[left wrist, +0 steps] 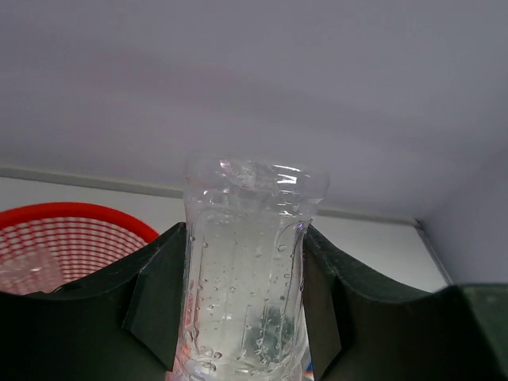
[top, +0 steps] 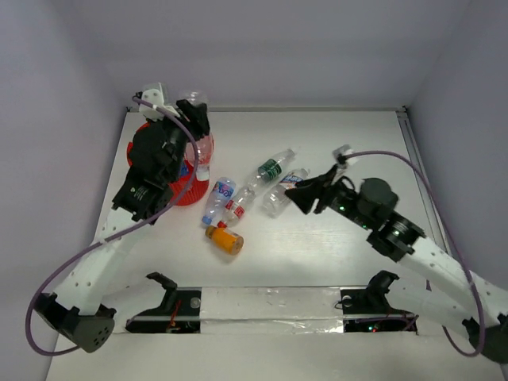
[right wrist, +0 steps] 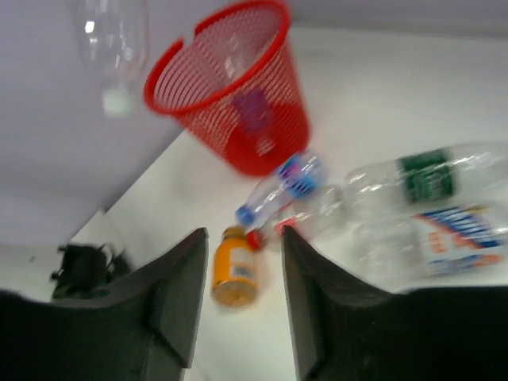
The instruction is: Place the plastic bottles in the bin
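Bin (top: 189,189): round red mesh, solid rim, upright, far-left corner of worktop.

Clear bottle (left wrist: 246,270): droplets inside, clamped in left pincer (left wrist: 243,235), base up, white cap down, raised close by the bin.

Five more lie on their sides, clustered mid-worktop:
- Blue-label bottle (top: 221,195) is nearest the bin.
- Red-white-label bottle (top: 238,205) lies right against it.
- Orange bottle (top: 226,240) sits just toward the near edge.
- Green-label bottle (top: 271,169) and blue-and-red-label bottle (top: 284,190) lie side by side, rightward.

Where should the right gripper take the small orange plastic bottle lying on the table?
Mid-body, from straight above, jaws spanning its width: the orange bottle lies flat on its side, with bare table on its near side.
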Robot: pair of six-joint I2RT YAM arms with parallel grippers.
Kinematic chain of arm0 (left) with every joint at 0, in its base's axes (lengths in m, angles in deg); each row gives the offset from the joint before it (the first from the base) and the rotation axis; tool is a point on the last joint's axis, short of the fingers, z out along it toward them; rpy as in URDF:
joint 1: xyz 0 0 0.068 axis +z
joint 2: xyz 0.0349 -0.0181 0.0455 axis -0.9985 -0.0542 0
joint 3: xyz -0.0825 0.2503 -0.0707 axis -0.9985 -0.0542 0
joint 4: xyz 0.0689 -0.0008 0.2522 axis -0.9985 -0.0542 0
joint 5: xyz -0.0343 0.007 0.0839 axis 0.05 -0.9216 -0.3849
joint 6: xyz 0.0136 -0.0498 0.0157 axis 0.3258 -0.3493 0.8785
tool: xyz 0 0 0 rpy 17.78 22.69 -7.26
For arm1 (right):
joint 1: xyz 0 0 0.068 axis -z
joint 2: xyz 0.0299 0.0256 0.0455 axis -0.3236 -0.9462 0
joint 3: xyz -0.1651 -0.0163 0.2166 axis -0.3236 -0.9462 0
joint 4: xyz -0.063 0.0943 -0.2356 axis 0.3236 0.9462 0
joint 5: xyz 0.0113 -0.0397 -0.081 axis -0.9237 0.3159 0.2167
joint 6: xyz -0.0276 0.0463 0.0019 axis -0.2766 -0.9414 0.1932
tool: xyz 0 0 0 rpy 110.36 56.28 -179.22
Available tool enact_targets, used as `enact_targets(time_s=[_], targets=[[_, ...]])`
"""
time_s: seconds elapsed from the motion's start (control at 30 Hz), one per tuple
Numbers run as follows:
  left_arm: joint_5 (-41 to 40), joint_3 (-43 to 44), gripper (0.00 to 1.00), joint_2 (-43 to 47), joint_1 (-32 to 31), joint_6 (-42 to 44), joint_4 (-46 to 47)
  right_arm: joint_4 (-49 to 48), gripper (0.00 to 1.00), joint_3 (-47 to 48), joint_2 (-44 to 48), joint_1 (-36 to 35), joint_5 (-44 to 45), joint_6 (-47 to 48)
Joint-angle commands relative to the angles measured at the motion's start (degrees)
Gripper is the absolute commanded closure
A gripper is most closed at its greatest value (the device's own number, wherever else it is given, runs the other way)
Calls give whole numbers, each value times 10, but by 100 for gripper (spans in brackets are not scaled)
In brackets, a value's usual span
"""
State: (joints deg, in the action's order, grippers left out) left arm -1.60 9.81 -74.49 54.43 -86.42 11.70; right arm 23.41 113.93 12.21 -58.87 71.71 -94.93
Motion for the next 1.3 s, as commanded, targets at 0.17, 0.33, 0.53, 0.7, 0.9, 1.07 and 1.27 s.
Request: enact_targets(time_s=[0.17, 0.33, 0.53, 0.7, 0.9, 1.07, 1.27], targets=[[28, 86, 72, -114, 165, 14, 57, -53, 7, 54, -256, -170, 55, 48], [56, 108, 72, -175, 231, 16, 91, -77, 0, 64, -345, -192, 66, 45], [41, 77, 70, -223, 242, 15, 168, -55, 0, 106, -444, -219, 93, 47], [41, 57, 47, -250, 242, 18, 188, -26, 0, 164, -504, -236, 117, 62], [48, 33, 23, -238, 242, 20, 191, -16, 0, 204, -574, -236, 86, 65], [98, 11, 22, -194, 242, -9, 186, -11, 0, 222, -605, -242, 74, 62], [209, -29, 27, -129, 242, -93, 162, 10, 5, 217, -618, -259, 74, 48]])
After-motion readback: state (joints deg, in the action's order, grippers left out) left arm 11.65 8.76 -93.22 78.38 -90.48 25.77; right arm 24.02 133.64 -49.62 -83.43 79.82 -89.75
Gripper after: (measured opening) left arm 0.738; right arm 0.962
